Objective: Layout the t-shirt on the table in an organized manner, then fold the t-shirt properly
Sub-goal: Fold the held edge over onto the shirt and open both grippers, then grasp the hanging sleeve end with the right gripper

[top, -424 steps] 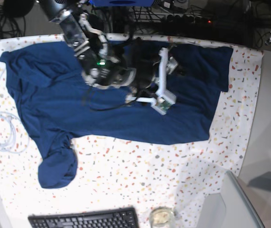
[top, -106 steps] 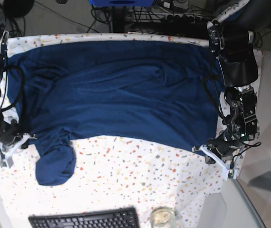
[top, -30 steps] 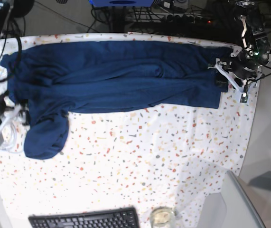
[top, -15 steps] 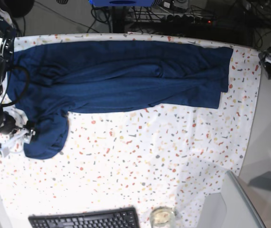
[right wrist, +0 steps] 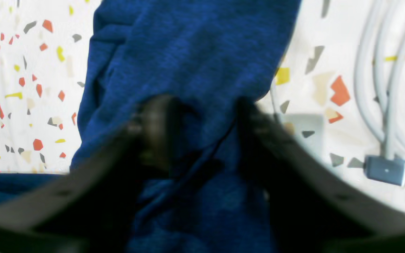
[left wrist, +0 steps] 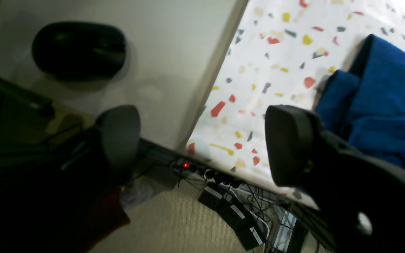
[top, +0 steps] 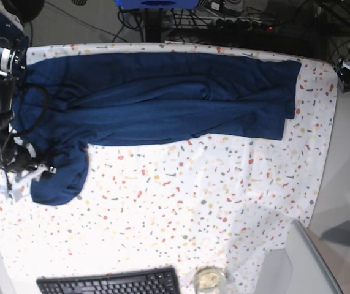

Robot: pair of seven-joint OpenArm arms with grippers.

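Note:
The navy t-shirt (top: 162,98) lies folded lengthwise in a long band along the far side of the speckled table (top: 193,202). One sleeve hangs down at the left as a bunched lobe. My right gripper (top: 32,171) sits at that lobe's left edge. In the right wrist view its blurred fingers (right wrist: 153,130) are closing on a raised fold of the t-shirt (right wrist: 195,52). My left gripper (left wrist: 202,137) hangs open and empty over the table's (left wrist: 258,70) right edge, clear of the t-shirt's corner (left wrist: 381,98). In the base view the left gripper (top: 348,72) shows at the right margin.
A white cable (right wrist: 381,88) with a grey plug lies left of the sleeve. A black mouse (left wrist: 79,49) rests on the plain grey surface (left wrist: 174,52). Power strips and cords (left wrist: 223,203) lie beyond the table's edge. A keyboard (top: 110,283) and a glass (top: 208,280) sit at the near edge.
My left gripper let go at the shirt's right edge and drew off past the table's edge. My right gripper moved onto the hanging sleeve and its jaws began to close on the fabric.

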